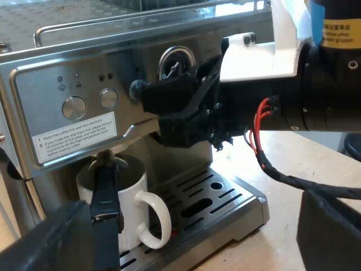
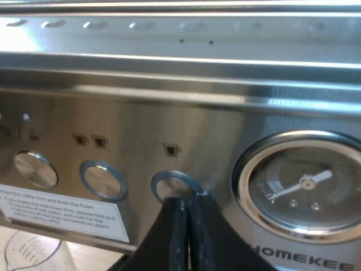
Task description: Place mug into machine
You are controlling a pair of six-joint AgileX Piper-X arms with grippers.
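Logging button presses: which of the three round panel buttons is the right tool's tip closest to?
The round button beside the pressure gauge; the right tool points at its rim. The middle button and end button lie clear of it.

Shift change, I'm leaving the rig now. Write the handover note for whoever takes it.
Left gripper: open, one finger beside the mug.
Right gripper: shut, tips at the round button next to the pressure gauge.
Mug: upright on the drip tray under the espresso machine's front panel.
Done: mug is in the machine.
To do: probably just back the left gripper away without knocking the mug.
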